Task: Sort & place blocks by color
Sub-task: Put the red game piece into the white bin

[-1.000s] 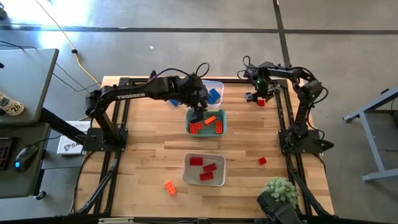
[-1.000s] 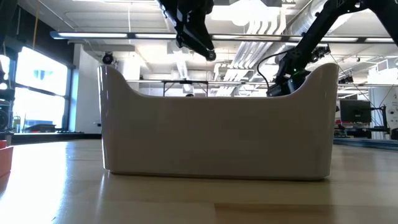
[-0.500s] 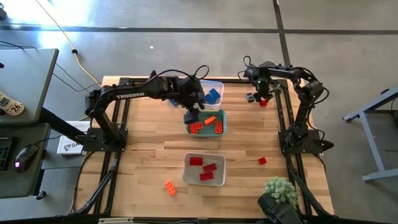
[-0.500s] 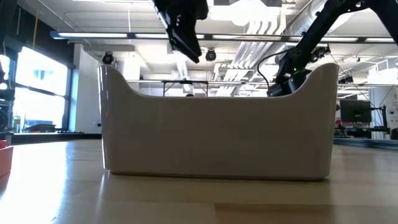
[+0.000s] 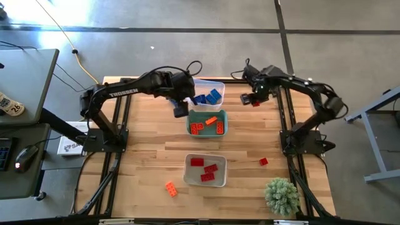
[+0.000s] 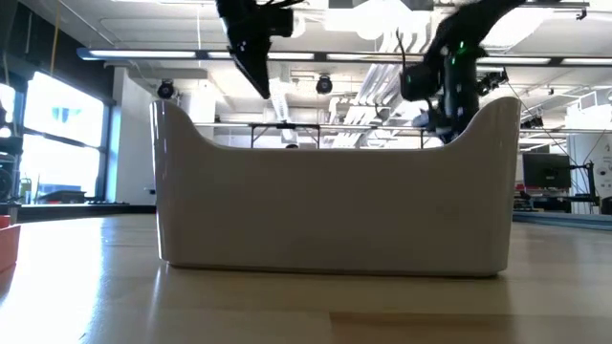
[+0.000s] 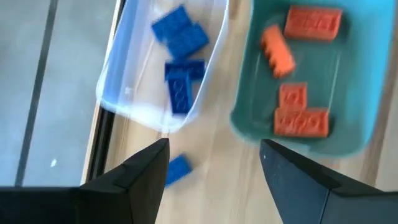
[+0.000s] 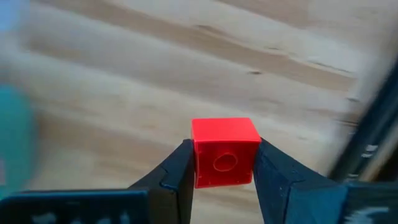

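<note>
My right gripper (image 5: pixel 253 100) is shut on a small red block (image 8: pixel 225 152) above the table's far right part, right of the clear bin (image 5: pixel 219 83). My left gripper (image 5: pixel 181 110) hangs open and empty left of the teal bin (image 5: pixel 223 130). In its wrist view its fingers (image 7: pixel 212 152) stand over bare wood by a loose blue block (image 7: pixel 179 169). Blue blocks (image 7: pixel 180 37) lie in the clear bin and orange blocks (image 7: pixel 301 118) in the teal bin. Red blocks (image 5: pixel 206 170) lie in the white bin (image 5: pixel 189 178). My right gripper pinches the red block by two opposite side faces (image 8: pixel 198 155) between its two fingers. The fingers come from above, pointing down. The block sits square between them with a round-marked face toward the wrist camera, lifted clear of the wood.
A loose orange block (image 5: pixel 170 188) lies near the table's front left of the white bin, and a loose red block (image 5: pixel 263 161) lies right of it. A green plant (image 5: pixel 281 194) stands at the near right corner. In the low view the white bin's wall (image 6: pixel 335 220) fills the foreground.
My left gripper has gone from over the teal bin toward the table's left edge and now hangs beside the bin. My right gripper has closed on the red block and lifted it off the table.
</note>
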Tool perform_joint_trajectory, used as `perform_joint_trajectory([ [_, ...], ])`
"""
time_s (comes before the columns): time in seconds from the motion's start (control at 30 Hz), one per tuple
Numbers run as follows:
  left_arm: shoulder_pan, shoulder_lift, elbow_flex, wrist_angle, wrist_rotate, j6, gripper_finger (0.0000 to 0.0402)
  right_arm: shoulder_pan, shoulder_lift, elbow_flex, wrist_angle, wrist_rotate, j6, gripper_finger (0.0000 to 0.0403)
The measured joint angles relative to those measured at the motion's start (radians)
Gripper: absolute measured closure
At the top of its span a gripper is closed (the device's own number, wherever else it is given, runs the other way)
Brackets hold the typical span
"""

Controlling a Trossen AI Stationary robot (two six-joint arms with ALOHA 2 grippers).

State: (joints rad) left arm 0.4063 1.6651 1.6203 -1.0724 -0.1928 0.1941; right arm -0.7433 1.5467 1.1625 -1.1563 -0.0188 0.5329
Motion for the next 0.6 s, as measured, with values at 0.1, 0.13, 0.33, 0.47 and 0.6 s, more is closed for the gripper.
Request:
perform_joint_trajectory([
  [0.1,0.013,-0.016,0.0,-0.055,-0.024,0.025,0.0163,0.093,-0.067,0.0,0.02,-0.021,0.074,0.0294],
  [0.13,0.015,-0.023,0.0,-0.072,-0.034,0.033,0.0163,0.127,-0.086,0.0,0.031,-0.024,0.101,0.0294],
  [0.33,0.057,-0.062,-0.003,-0.139,-0.058,0.064,0.0163,0.337,-0.162,0.0,0.131,-0.017,0.248,0.0293],
  [0.47,0.099,-0.086,-0.003,-0.143,-0.058,0.063,0.0163,0.469,-0.171,0.0,0.242,-0.017,0.305,0.0292],
  [0.6,0.15,-0.096,-0.004,-0.143,-0.058,0.063,0.0163,0.592,-0.169,0.0,0.399,-0.016,0.304,0.0292],
])
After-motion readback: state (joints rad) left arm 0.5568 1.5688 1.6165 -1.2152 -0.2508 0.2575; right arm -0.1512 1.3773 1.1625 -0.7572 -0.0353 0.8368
